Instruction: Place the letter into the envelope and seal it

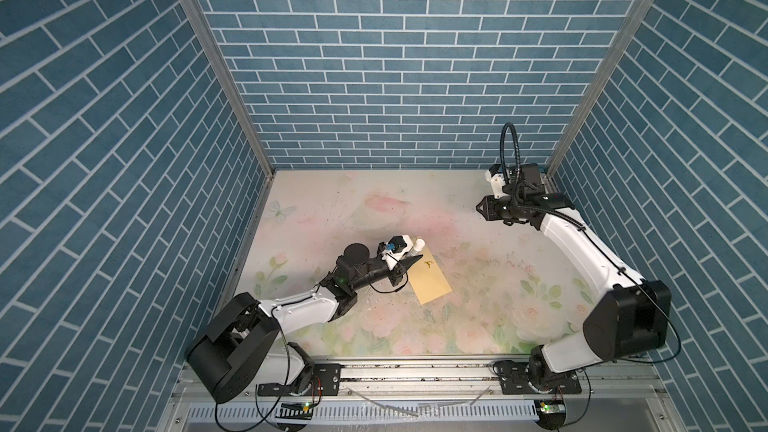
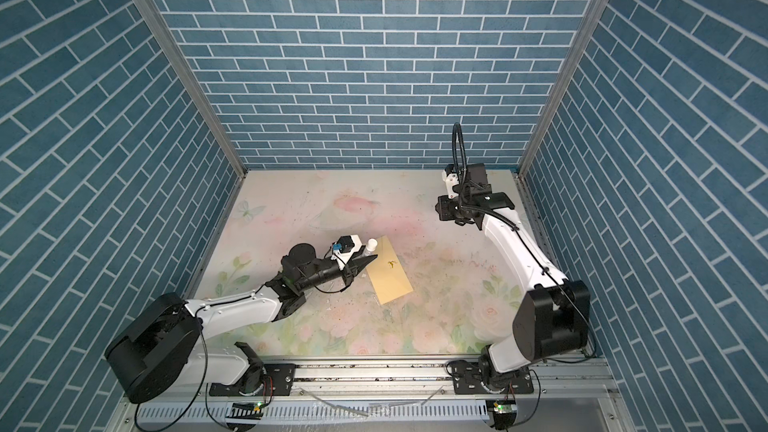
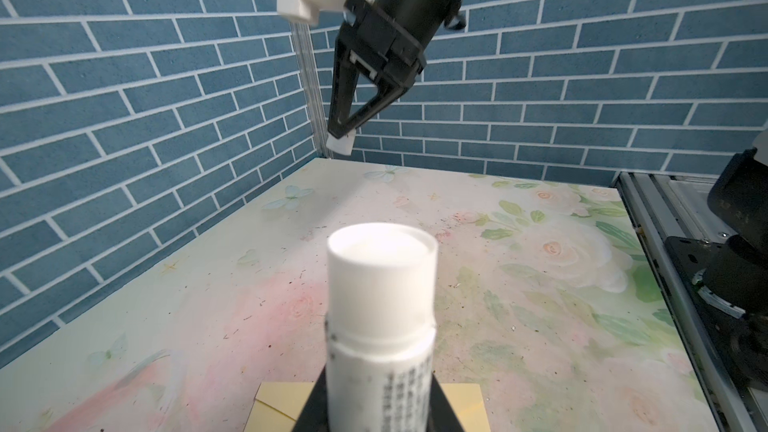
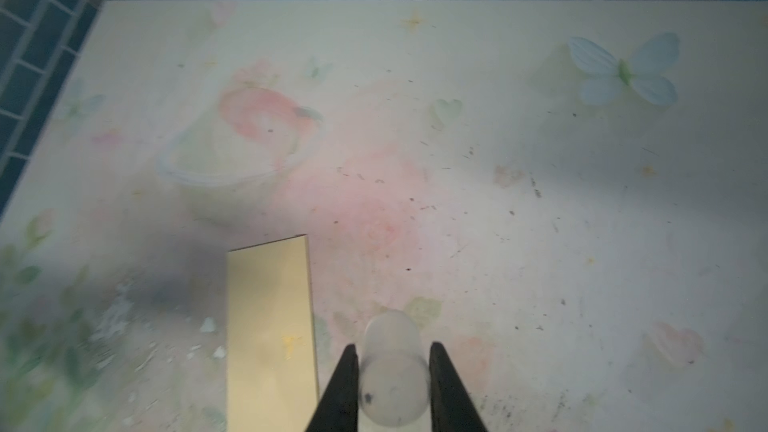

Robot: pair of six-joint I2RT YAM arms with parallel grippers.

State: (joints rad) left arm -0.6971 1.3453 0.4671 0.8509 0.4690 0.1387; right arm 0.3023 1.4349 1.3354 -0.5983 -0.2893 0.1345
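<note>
The left claw [image 1: 413, 259] grips an uncapped glue stick [image 3: 380, 326] over one end of the yellow envelope [image 1: 432, 280], which lies flat on the floral desk [image 1: 374, 209]. The letter is not in view and is presumably inside. The right claw [image 1: 481, 209], raised well apart, pinches the cap [image 4: 392, 371]. A good seal likely needs light, even strokes along the closing edge, with the paper kept from sliding.
</note>
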